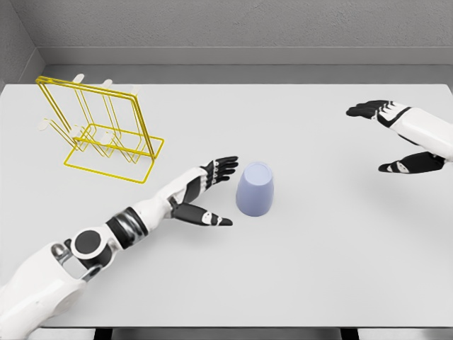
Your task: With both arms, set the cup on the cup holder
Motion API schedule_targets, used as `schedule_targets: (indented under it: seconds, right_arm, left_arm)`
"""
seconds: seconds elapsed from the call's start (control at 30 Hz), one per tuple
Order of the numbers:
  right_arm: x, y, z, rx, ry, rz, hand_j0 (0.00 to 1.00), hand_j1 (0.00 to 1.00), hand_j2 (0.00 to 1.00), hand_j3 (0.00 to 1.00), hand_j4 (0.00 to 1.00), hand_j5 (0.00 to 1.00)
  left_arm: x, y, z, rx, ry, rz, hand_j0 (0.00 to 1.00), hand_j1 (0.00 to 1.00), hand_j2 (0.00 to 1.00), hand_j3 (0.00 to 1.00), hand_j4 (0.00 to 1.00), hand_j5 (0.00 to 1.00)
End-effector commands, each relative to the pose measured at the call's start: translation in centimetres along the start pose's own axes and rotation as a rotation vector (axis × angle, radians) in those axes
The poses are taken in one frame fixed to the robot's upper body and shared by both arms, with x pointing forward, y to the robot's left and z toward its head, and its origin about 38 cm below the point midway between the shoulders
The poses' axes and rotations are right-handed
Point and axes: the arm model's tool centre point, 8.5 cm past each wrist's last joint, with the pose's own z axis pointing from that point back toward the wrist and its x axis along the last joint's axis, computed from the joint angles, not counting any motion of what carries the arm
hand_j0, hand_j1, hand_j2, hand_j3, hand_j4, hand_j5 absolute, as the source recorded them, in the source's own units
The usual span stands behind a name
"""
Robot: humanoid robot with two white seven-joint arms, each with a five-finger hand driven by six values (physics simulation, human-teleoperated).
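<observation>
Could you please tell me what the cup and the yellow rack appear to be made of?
The cup looks like smooth matte plastic or glazed ceramic: uniform pale lavender, soft shading, no sharp glare. The yellow rack seems to be thin bent metal wire with a glossy yellow coating, though as a render this is uncertain.

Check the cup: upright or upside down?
Upside down, apparently: the cup stands on the table with its narrower closed end up and its wider end down.
</observation>
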Motion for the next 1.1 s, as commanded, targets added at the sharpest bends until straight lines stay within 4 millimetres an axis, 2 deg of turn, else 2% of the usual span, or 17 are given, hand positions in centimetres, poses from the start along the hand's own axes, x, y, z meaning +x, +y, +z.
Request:
schedule_targets:
  seconds: [0.0,0.23,0.47,1.07]
  right_arm:
    - [0.0,0.2,-0.2,-0.015,-0.005,-0.019,1.00,1.00,1.00,1.00,1.00,1.00]
    - [-0.4,-0.7,0.7,-0.047,0.020,-0.007,1.00,1.00,1.00,1.00,1.00,1.00]
    - [-0.9,-0.5,1.0,-0.046,0.034,-0.018,1.00,1.00,1.00,1.00,1.00,1.00]
    - [-1.0,-0.4,1.1,-0.045,0.040,-0.022,1.00,1.00,1.00,1.00,1.00,1.00]
  left_arm:
    - [-0.1,-0.6,-0.6,-0.006,0.003,0.020,1.00,1.00,1.00,1.00,1.00,1.00]
    - [-0.4,-0.2,-1.0,0.010,0.009,0.025,1.00,1.00,1.00,1.00,1.00,1.00]
    - [-0.4,0.9,-2.2,0.032,0.012,0.020,1.00,1.00,1.00,1.00,1.00,1.00]
    - [-0.3,-1.8,-5.4,-0.016,0.030,0.063,1.00,1.00,1.00,1.00,1.00,1.00]
